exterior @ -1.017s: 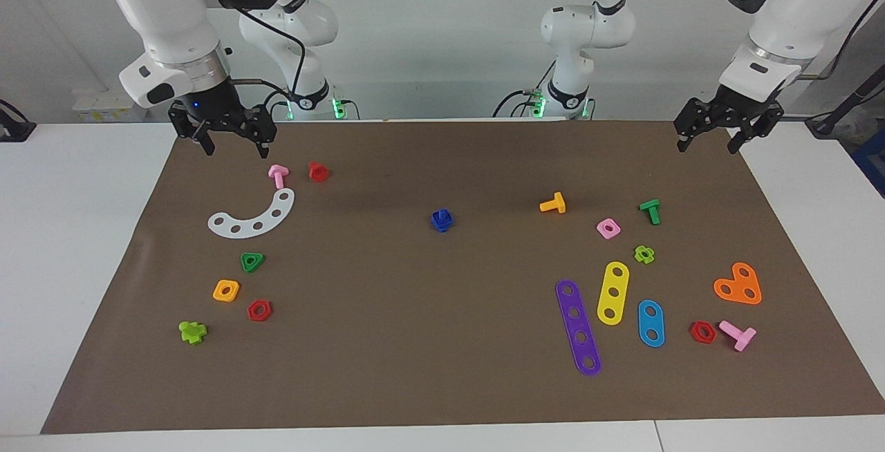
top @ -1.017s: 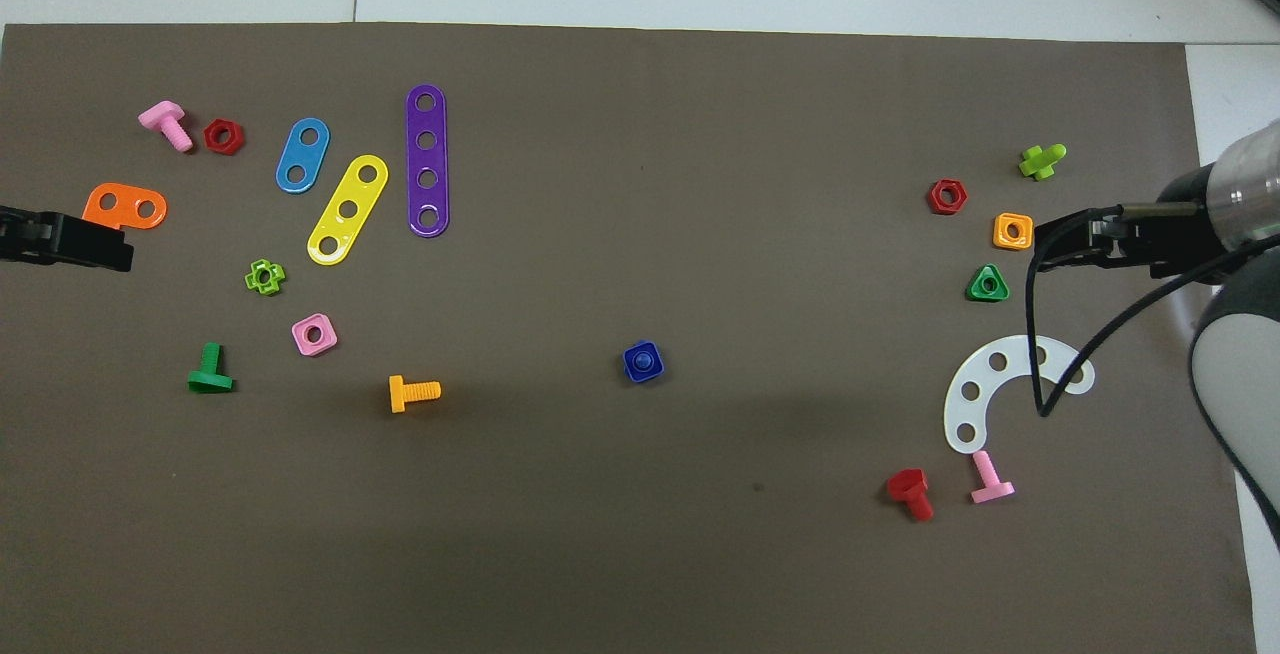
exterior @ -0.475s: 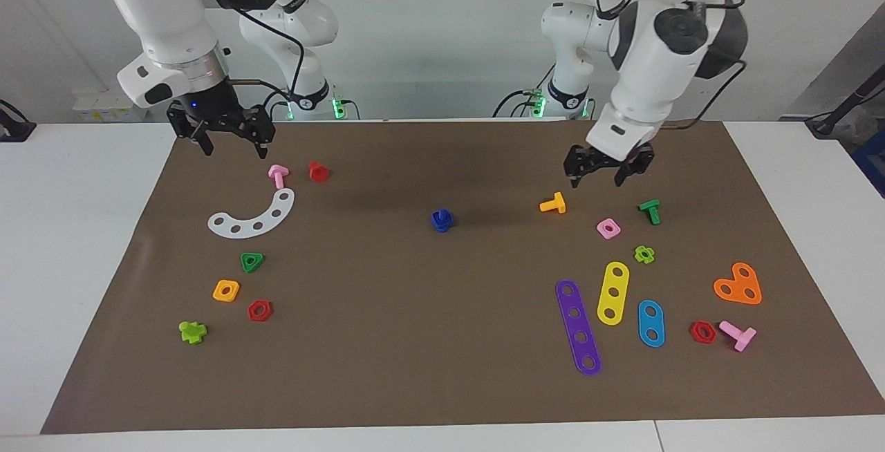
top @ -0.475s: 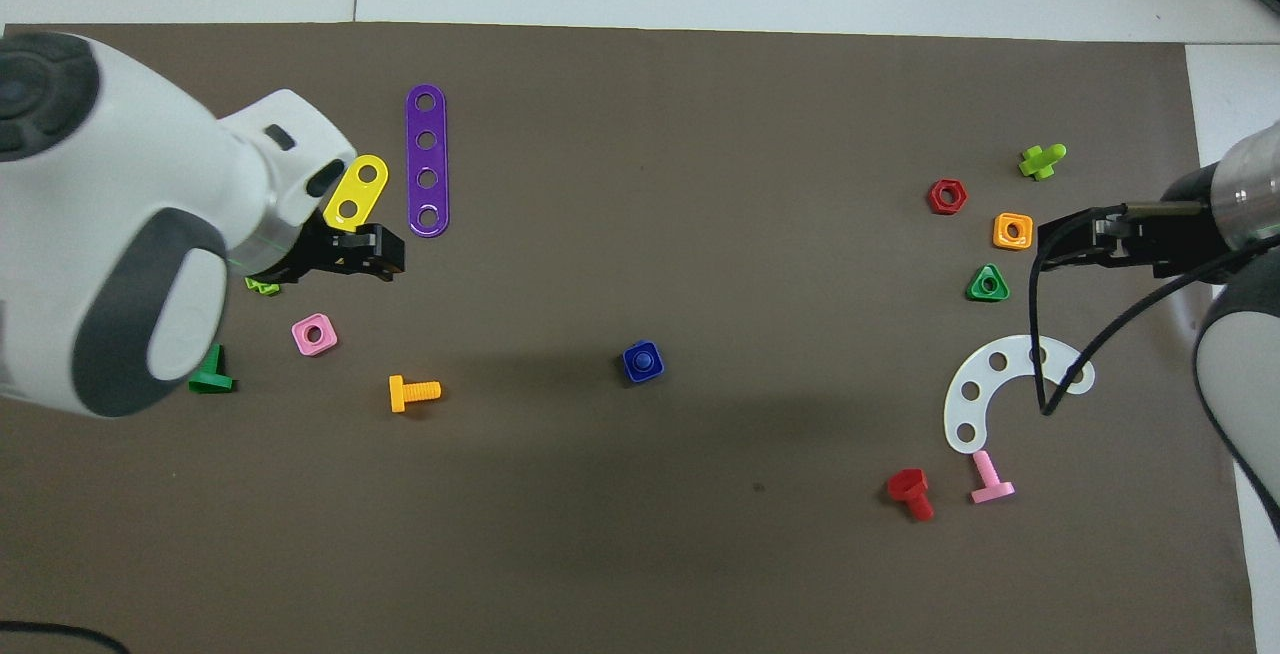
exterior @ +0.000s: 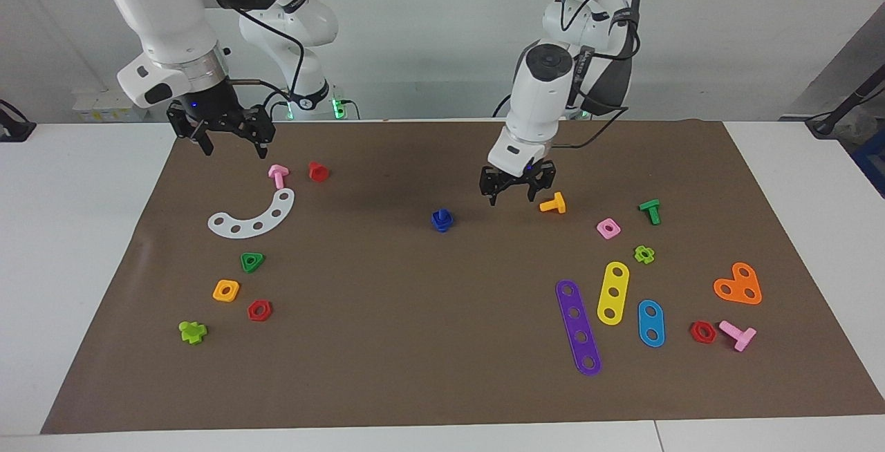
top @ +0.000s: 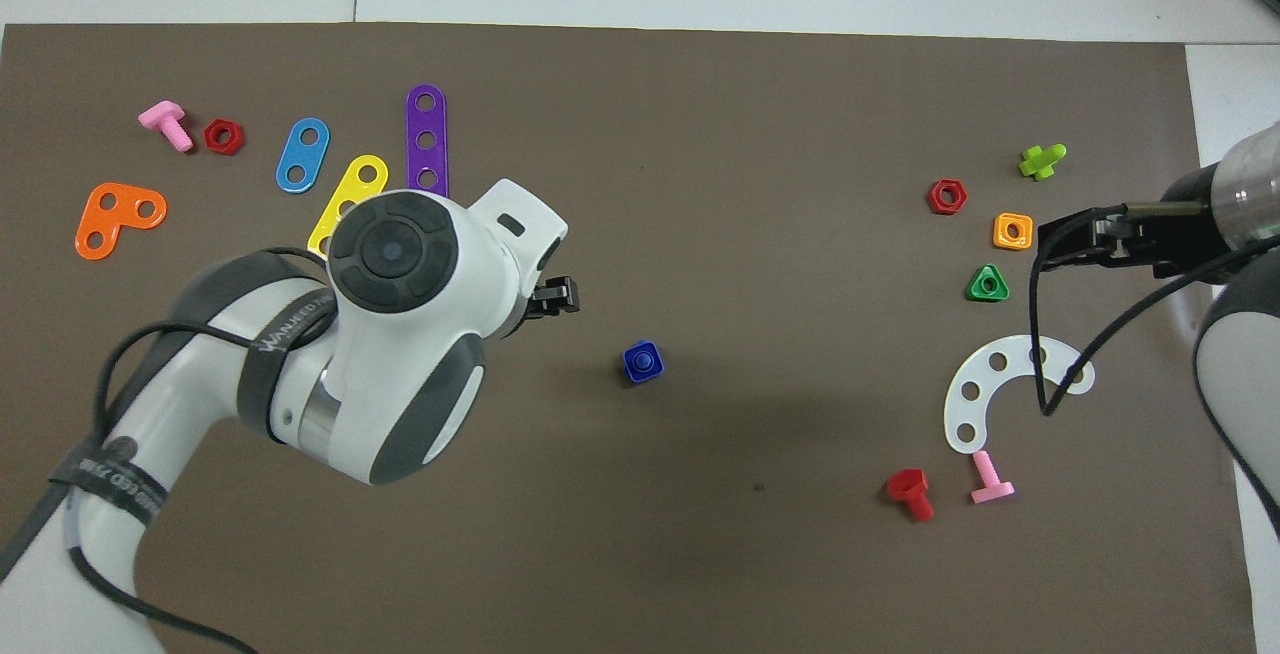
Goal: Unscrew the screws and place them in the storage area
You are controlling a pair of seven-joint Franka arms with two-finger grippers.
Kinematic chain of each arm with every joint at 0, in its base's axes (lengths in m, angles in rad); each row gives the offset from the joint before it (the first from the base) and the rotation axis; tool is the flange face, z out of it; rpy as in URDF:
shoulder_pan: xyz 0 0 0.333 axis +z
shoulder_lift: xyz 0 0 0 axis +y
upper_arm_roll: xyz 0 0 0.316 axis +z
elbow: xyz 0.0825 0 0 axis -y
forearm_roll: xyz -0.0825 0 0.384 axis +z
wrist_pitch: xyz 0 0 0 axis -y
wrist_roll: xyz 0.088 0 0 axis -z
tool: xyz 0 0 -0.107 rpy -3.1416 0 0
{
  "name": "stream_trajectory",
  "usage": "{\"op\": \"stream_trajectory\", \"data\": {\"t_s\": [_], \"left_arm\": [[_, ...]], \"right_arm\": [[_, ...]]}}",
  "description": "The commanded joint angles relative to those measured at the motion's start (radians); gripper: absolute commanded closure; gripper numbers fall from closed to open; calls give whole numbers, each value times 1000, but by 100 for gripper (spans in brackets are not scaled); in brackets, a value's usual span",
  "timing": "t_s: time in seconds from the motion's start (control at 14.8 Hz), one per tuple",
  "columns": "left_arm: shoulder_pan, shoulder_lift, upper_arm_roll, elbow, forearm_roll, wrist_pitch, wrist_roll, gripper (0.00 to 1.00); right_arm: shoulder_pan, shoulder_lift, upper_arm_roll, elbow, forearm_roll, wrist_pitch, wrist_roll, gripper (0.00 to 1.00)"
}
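Facing view: Sitting near the middle of the brown mat (exterior: 387, 341) on the counter (exterior: 83, 231): the blue bolt (exterior: 442, 220), threaded into a blue square nut, free of both hands. Hovering over the mat between that bolt and the orange bolt (exterior: 553, 204): the left hand (exterior: 512, 195), fingers pointing down and spread apart, holding nothing. Waiting above the mat's corner at the right arm's end: the right hand (exterior: 234, 147), fingers likewise parted and empty, just above the pink bolt (exterior: 278, 175), the red bolt (exterior: 318, 171) and the white curved strip (exterior: 254, 216). Lying toward the left arm's end: a pink square nut (exterior: 608, 228), a green bolt (exterior: 650, 211), a purple strip (exterior: 579, 327), a yellow strip (exterior: 612, 292).

Overhead view: Resting alone on bare mat (top: 700, 554), the blue bolt (top: 642, 362) showing its round shaft end up inside the square nut. Covering much of the mat at the left arm's end: the left arm's white housing, with only the tip of the left hand (top: 560, 296) poking out, beside the bolt and apart from it. Reaching in from the view's edge: the right hand (top: 1072, 240), next to the orange square nut (top: 1012, 230) and the green triangular nut (top: 987, 284).
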Motion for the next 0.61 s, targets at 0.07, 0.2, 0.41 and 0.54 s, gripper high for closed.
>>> {"op": "stream_trajectory", "data": {"t_s": [0.07, 0.2, 0.41, 0.54], "left_arm": [[-112, 153, 21, -3, -16, 141, -92, 11], [-140, 207, 21, 4, -17, 204, -141, 11], [-141, 214, 21, 15, -24, 223, -158, 11], [-146, 215, 21, 30, -43, 214, -160, 10]], "right_arm": [[-15, -22, 6, -19, 23, -5, -26, 0], [-17, -22, 6, -19, 23, -6, -26, 0], [-17, -22, 7, -19, 23, -6, -26, 0], [-15, -22, 7, -19, 23, -6, -26, 0]]}}
